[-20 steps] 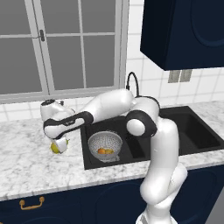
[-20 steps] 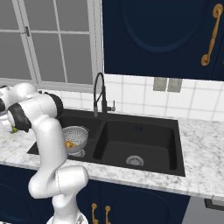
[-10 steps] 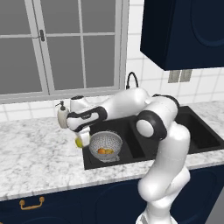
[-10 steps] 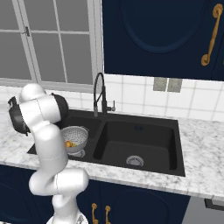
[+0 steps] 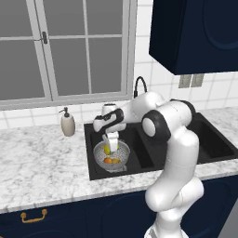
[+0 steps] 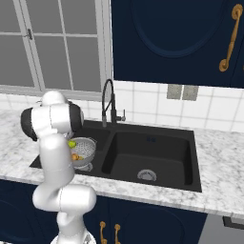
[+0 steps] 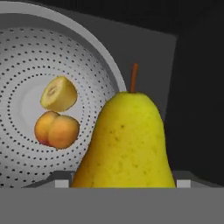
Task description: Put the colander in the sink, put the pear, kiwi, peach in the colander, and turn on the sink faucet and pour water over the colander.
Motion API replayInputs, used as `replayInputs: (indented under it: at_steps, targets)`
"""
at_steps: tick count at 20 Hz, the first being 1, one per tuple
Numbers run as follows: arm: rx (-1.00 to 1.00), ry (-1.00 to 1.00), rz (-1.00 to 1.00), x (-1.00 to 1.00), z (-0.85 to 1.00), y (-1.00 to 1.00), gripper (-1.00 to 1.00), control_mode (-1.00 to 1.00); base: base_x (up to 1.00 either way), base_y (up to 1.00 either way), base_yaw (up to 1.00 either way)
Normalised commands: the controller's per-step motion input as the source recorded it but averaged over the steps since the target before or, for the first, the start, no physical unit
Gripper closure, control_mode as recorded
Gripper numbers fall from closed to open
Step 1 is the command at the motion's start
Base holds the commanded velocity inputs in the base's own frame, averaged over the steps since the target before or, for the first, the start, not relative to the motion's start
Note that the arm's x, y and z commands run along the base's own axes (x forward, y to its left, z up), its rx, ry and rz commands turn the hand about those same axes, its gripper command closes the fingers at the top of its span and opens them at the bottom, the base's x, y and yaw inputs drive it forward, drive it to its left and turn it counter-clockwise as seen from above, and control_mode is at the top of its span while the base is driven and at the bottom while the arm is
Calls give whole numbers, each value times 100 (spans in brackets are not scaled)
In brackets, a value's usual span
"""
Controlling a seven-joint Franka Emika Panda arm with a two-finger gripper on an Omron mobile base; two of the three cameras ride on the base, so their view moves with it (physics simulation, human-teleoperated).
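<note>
My gripper [image 5: 110,141] is shut on the yellow-green pear [image 5: 107,149], holding it on its side just above the colander [image 5: 98,153]. The white-grey colander sits in the left basin of the black sink [image 5: 139,153]. In the hand view the pear [image 7: 127,140] fills the foreground, in front of the colander [image 7: 26,65]. The golden-tan kiwi [image 7: 58,93] and the reddish-orange peach [image 7: 57,129] lie side by side in the colander's bottom. The black gooseneck faucet [image 6: 108,102] stands behind the sink [image 6: 152,157]. The water is out of view.
A soap pump bottle [image 5: 68,123] stands on the marble counter left of the sink. The right basin has a silver drain [image 6: 147,175]. A window spans the wall behind, and dark cabinets hang above on the right.
The arm has swung right from over the counter, carrying the pear across the sink's left edge to above the colander. The grip stayed the same.
</note>
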Motion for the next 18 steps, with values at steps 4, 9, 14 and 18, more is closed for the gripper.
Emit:
replayInputs:
  at_steps: [4,9,14,18]
  targets:
    - [-7,5,-6,68,-48,-37,100,-100,0,0,0]
    - [-7,11,-10,62,-35,0,100,-100,0,0,0]
    - [-13,5,-10,33,-44,0,100,-100,0,0,0]
    - [-16,-3,-4,0,-41,0,100,-100,0,0,0]
